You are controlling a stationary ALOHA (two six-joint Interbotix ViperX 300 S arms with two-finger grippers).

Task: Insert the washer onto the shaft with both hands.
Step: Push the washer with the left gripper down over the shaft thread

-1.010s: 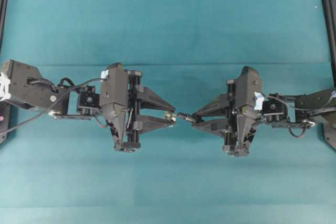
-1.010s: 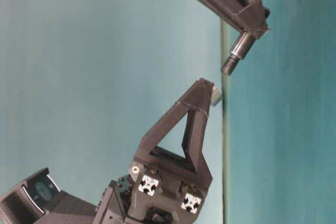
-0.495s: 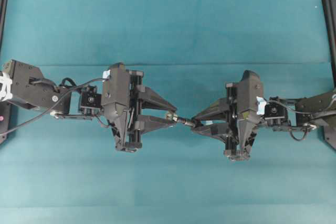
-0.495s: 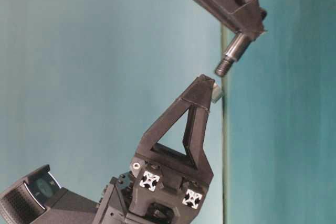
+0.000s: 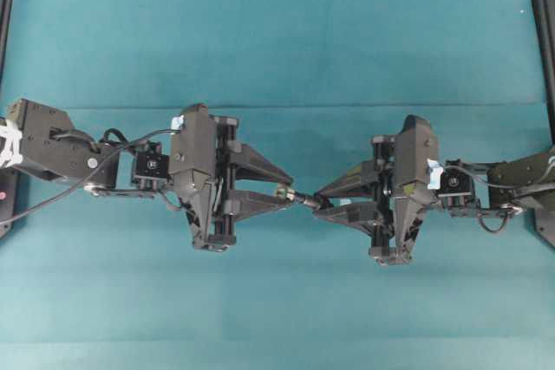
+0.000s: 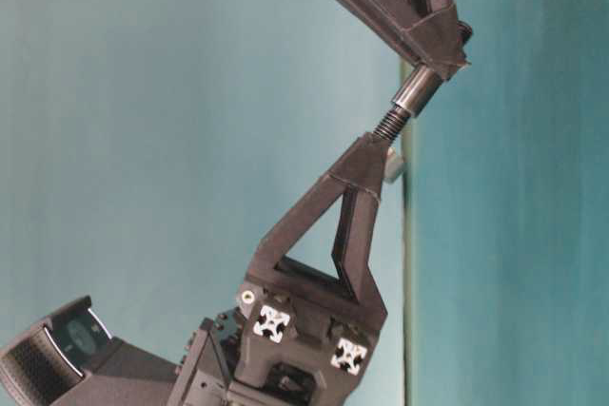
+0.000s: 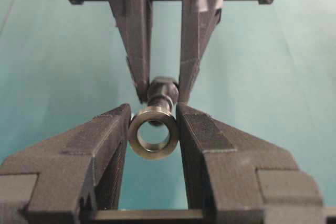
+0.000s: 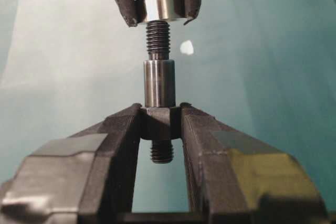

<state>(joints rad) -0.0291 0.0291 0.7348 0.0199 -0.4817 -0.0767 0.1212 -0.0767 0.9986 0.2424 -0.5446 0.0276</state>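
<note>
At frame centre you are pinching the small, stiff, slippery washer (image 7: 153, 134) by its rim in the left hand (image 7: 152, 129) while the right hand (image 8: 160, 124), clenching the shaft (image 8: 159, 82) at its collar, is feeding the threaded tip in.

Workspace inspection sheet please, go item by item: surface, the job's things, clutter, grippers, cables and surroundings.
Surface: teal cloth, smooth, with fold lines across it.
Washer: held edge-on between the left jaws, off the cloth.
Shaft: held by its collar in the right jaws; its threaded tip is at the washer's hole, and whether it has entered cannot be told.
Clutter: one small pale speck on the cloth.
Grippers: left gripper shut on the washer; right gripper shut on the shaft; tips meet mid-table.
Cables: black cable looped along the left arm, another at the right wrist.
Surroundings: dark frame rails at both side edges.
</note>
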